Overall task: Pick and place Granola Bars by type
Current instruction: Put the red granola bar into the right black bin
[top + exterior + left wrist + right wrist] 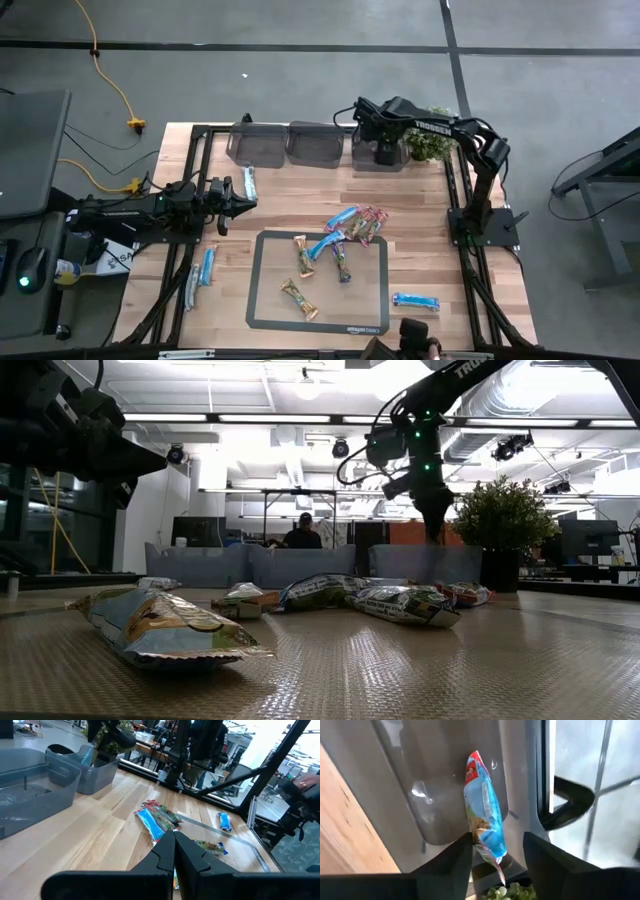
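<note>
In the high view the right gripper [384, 152] covers the inside of the rightmost bin [366, 160], so the bar [484, 815] seen in the right wrist view is hidden there. The left arm's base sits well inside the picture's left edge. In the low view the nearest wrapper [165, 627] is blurred and its print unreadable. The person [302, 535] behind the bins is too small to make out.

My right hand [384, 152] hangs fingers apart at one o'clock; my left hand [245, 201] waits pinched closed at nine.
</note>
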Available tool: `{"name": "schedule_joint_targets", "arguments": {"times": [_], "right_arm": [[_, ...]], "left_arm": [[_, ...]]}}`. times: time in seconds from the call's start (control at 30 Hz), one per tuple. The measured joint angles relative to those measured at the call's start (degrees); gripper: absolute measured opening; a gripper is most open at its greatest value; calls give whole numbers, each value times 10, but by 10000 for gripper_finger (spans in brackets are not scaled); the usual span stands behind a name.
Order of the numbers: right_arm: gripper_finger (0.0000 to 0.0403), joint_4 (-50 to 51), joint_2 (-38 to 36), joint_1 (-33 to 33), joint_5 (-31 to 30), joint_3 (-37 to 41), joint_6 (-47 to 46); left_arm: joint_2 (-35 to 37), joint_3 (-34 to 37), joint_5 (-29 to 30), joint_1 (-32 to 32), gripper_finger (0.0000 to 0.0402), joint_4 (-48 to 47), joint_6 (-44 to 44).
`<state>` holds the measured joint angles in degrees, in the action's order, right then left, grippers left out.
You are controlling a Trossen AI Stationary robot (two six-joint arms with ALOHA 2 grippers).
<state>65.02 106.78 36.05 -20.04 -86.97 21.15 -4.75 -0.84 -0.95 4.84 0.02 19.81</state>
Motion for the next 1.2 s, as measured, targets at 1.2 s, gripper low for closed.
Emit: {"name": "schedule_joint_targets", "arguments": {"times": [1.2], "right_arm": [[211, 110, -115, -251, 214, -59, 216]], "left_arm": [[0, 0, 1, 0, 0, 0, 0]]}}
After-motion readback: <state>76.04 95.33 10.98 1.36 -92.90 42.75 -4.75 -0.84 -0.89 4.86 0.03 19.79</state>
